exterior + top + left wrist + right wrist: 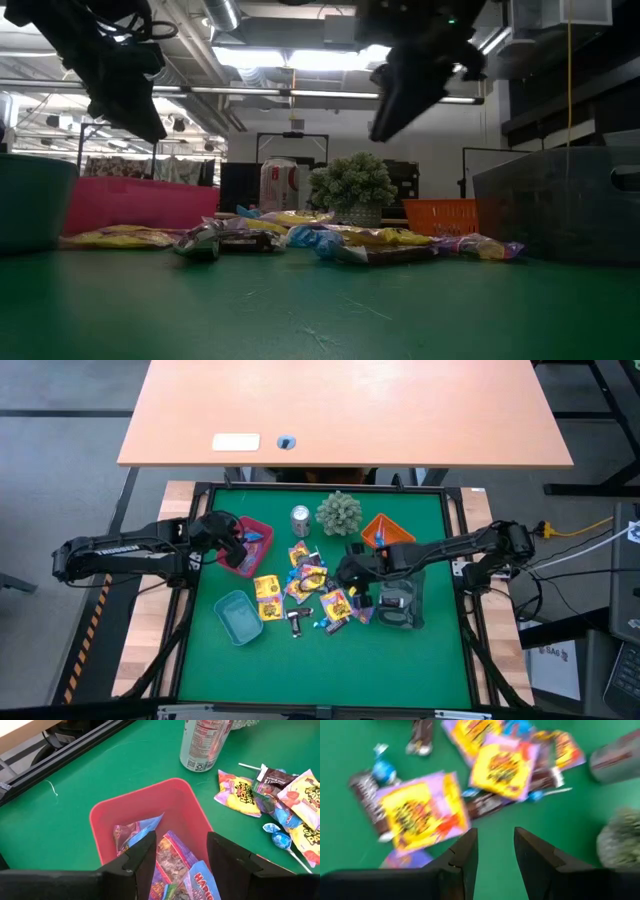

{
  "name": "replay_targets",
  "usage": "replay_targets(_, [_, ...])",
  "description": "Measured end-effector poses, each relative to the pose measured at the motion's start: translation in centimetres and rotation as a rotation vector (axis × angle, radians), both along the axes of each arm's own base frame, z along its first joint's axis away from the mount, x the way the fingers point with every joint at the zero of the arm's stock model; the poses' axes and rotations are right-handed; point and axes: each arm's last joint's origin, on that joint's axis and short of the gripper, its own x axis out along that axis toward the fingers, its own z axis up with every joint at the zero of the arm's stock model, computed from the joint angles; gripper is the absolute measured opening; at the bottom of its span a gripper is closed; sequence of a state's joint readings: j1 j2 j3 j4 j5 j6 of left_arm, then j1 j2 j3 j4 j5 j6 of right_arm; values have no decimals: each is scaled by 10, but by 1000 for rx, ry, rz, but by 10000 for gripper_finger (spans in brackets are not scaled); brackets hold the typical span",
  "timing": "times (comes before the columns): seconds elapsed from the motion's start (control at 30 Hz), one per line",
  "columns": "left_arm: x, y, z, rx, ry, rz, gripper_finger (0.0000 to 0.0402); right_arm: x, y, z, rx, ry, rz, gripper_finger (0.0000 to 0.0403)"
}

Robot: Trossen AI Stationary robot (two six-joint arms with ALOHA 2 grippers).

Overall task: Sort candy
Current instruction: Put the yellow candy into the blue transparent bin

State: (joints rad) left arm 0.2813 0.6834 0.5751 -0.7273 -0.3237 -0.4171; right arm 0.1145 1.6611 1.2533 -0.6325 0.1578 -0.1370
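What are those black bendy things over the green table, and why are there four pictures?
Those are two robot arms, each ending in a pincer called a gripper. Four cameras look at the same moment. One looks straight down, one sits low on the table, and one rides on each arm's wrist.

The green table has a pile of candy in the middle: yellow packets, little blue sweets, brown bars. Around it are a red tray, a teal tray, an orange tray, a dark bin, a silver can and a spiky green plant ball.

The left gripper hangs open over the red tray, which already has packets inside. The right gripper hovers open over the pile, holding nothing.
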Motion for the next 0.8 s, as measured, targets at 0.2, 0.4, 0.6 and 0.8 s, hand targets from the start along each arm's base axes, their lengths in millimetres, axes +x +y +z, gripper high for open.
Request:
replay_targets(0.2, [1,0,0,2,-7,0,156,11,-22,4,25,-104,-57,127])
replay_targets(0.4, [1,0,1,3,-10,0,157,20,-42,-3,123,-135,-144,127])
replay_targets(0.6, [1,0,1,4,-14,0,153,31,-58,-24,287,-108,-226,127])
replay_targets(0.8, [2,1,1,3,-16,-1,152,42,-66,-44,365,-103,-286,127])
